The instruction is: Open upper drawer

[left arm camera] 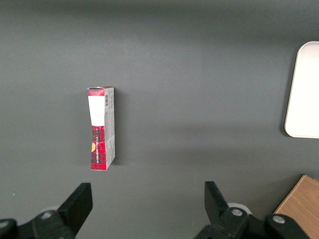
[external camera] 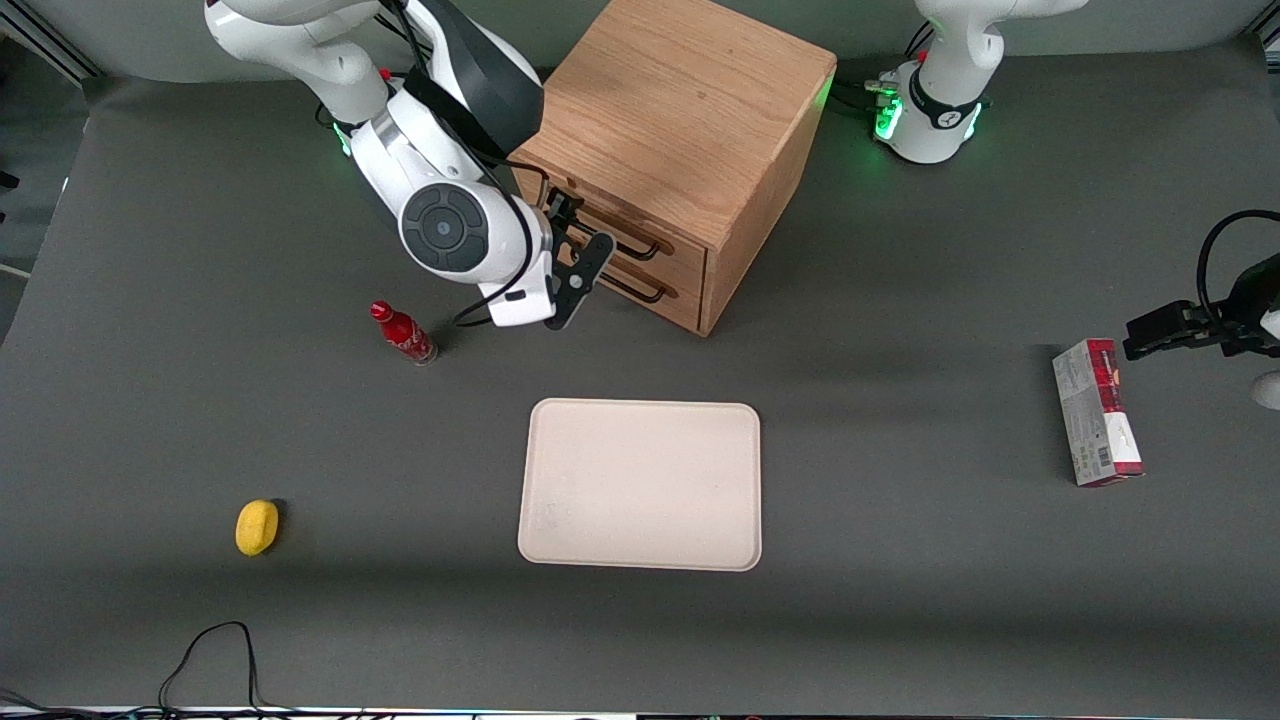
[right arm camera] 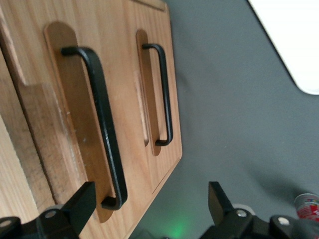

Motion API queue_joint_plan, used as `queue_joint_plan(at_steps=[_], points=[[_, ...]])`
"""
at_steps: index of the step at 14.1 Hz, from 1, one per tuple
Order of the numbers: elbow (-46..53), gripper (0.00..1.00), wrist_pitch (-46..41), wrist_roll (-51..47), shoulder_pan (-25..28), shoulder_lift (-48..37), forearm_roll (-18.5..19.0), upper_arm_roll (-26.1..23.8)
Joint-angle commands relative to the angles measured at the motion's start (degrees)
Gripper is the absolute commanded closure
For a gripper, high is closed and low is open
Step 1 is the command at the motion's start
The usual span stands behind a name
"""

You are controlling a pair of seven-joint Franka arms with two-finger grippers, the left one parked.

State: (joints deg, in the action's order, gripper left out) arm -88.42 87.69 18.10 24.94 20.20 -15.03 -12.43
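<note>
Grey table (external camera: 900, 620), claw (external camera: 578, 262) hiding upper drawer (external camera: 668, 252) handle

Grey table (external camera: 900, 620) with cabinet (external camera: 690, 130), tray (external camera: 640, 485), bottle (external camera: 403, 333), lemon (external camera: 257, 527), carton (external camera: 1096, 412).

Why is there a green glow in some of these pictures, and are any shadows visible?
Front view: green lights on the arm bases tint the cabinet edge; soft shadows lie across the table. Right wrist view: a green patch glows on the table near the open gripper, by the upper drawer handle.
</note>
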Motion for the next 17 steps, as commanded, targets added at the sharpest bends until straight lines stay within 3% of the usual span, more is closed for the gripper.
queue_joint_plan(at_steps=[1,17], points=[[-4.6,0.00,1.0,1.7,1.2,-2.9,-1.9,0.6],[-7.7,0.00,6.3,1.9,4.6,-2.0,-2.1,0.9]])
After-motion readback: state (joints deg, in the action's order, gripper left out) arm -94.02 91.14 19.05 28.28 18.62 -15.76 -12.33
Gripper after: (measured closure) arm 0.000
